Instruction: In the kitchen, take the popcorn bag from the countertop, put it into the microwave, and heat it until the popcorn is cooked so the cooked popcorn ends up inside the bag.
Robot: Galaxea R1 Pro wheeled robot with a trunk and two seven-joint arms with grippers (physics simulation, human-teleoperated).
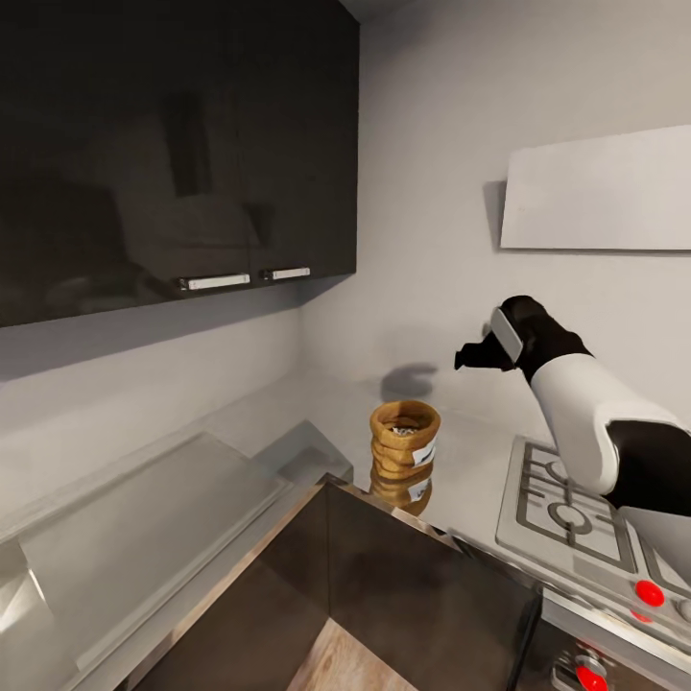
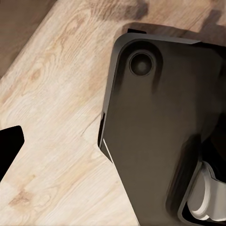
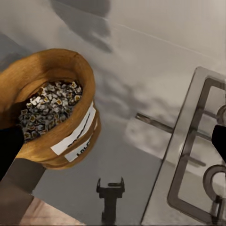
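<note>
Spanning the corner under dark wall cabinets, the grey steel tabletop runs round to a gas hob at the right. Near the corner's front edge stands the popcorn bag, upright, mouth open, popcorn filling it. Raised above and right of the bag, apart from it, hangs the right gripper; whether its jaws are spread is hard to tell. White label tags cross the bag's side.

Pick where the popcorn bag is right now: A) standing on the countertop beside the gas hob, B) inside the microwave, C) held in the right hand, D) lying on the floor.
A: the popcorn bag stands upright on the countertop, the right hand above it.
</note>
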